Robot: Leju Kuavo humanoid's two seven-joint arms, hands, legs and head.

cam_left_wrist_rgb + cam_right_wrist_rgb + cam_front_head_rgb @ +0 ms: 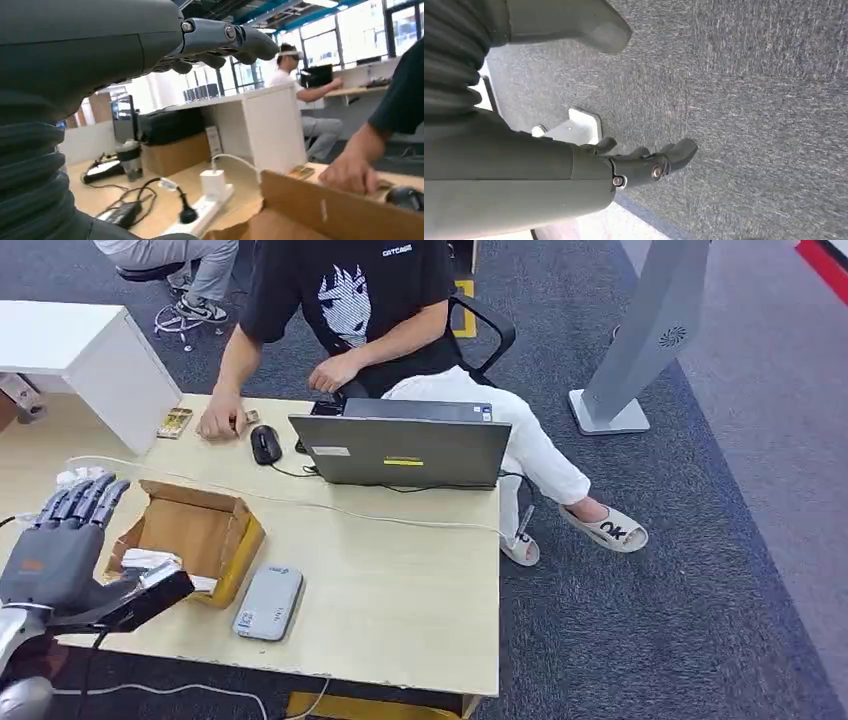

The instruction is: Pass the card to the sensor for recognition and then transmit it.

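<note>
Card [158, 562] — long axis toward sensor [268, 602].

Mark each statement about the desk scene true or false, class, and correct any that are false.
1. The cardboard box lies open on the desk. True.
2. The grey sensor sits inside the box. False: it lies on the desk beside the box.
3. The left hand holds nothing, fingers extended. True.
4. The person's hand rests on the mouse. False: it rests on the desk beside the mouse.
5. The laptop is closed. False: it is open.
</note>
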